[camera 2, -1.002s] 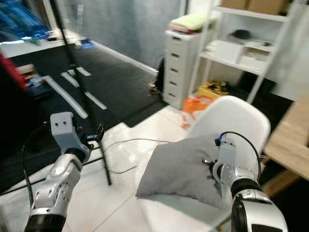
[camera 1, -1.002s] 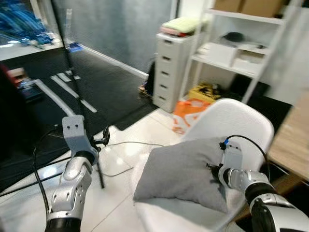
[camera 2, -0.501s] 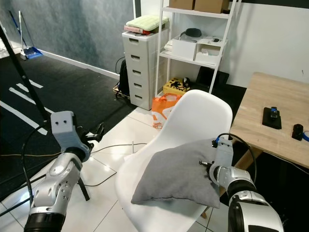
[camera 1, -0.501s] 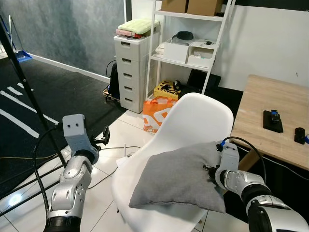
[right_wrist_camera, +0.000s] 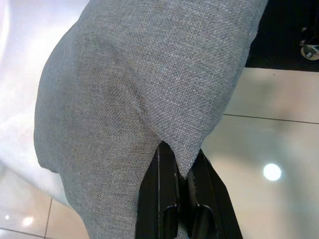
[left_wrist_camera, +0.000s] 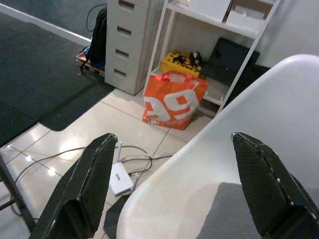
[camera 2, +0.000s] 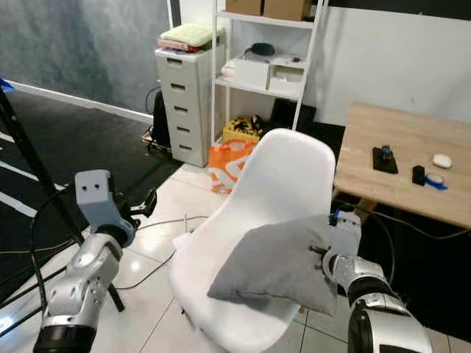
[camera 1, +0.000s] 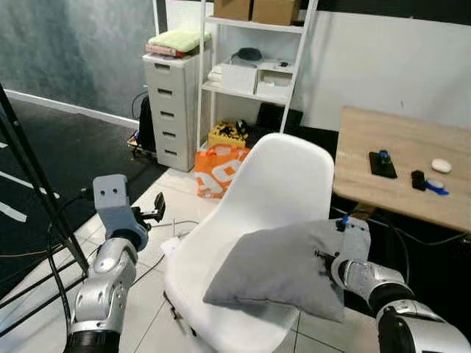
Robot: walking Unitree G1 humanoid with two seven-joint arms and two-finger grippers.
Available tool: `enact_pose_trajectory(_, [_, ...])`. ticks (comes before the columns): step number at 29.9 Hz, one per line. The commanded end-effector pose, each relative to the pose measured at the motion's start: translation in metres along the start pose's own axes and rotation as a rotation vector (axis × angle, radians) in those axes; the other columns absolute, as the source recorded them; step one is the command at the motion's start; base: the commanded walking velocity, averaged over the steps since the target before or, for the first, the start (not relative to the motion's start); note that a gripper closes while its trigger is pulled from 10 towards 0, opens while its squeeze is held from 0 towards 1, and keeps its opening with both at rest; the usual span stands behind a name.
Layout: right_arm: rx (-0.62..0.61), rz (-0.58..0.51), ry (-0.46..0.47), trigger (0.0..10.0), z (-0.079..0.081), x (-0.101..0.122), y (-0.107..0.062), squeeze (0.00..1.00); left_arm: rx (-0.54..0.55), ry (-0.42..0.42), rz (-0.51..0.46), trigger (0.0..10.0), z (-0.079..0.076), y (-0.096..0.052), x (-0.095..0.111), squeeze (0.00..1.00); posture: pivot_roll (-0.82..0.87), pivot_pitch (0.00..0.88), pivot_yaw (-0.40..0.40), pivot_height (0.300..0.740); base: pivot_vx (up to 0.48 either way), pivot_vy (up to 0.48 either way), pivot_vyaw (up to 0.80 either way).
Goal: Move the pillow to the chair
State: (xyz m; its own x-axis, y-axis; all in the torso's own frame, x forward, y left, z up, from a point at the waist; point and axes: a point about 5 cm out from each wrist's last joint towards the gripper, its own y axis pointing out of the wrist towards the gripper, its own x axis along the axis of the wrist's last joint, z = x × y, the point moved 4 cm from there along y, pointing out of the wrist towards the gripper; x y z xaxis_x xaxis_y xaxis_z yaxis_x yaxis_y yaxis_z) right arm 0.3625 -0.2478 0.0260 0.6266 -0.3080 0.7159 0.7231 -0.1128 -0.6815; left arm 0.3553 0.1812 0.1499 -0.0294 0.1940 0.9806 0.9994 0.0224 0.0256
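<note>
1. At lower left of the head view, the left end effector (left_wrist_camera: 174, 189) is raised beside the chair, its fingers spread wide and holding nothing.
2. In the lower centre, the grey pillow (camera 1: 276, 268) is held above the seat of the white chair (camera 1: 276, 184).
3. At lower right, the right end effector (right_wrist_camera: 180, 191) is clamped on the pillow's edge.
4. A wooden tabletop (camera 1: 397, 173) sits at right.

One grey fabric pillow (camera 1: 276, 268), one white moulded plastic chair (camera 1: 276, 184), one orange shopping bag (camera 1: 217, 168), two brown cardboard boxes (camera 1: 254, 9), one light wooden table (camera 1: 401, 176).
</note>
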Motion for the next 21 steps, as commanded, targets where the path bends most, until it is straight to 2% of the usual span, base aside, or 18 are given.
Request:
enact_pose_trajectory(1, [-0.014,-0.075,0.036,10.0,-0.003,0.017,-0.002,0.0,-0.02,0.005,0.006,10.0,-0.004,0.0,-0.001,0.0,-0.2,0.004,-0.021,0.74,0.0,0.0,-0.71])
enact_pose_trajectory(9, [-0.019,-0.115,0.061,10.0,-0.007,0.021,-0.003,0.0,-0.045,0.031,0.004,10.0,-0.009,-0.001,0.0,0.0,-0.2,0.008,-0.014,0.74,0.0,0.0,-0.11])
enact_pose_trajectory(14, [-0.008,-0.086,0.052,10.0,-0.004,0.014,-0.001,0.0,-0.055,0.049,0.011,10.0,-0.012,-0.001,-0.002,0.0,-0.2,0.01,-0.012,0.74,0.0,0.0,0.0])
enact_pose_trajectory(17, [-0.002,-0.048,0.067,10.0,-0.002,0.003,0.0,0.0,-0.056,0.045,0.012,10.0,-0.013,-0.002,-0.002,0.0,-0.19,0.02,-0.009,0.725,0.0,0.0,0.0])
enact_pose_trajectory(21, [0.008,-0.052,0.084,10.0,0.0,0.003,0.001,0.0,-0.058,0.047,0.014,10.0,-0.012,-0.003,-0.001,0.0,-0.19,0.022,-0.008,0.71,0.0,0.0,0.0])
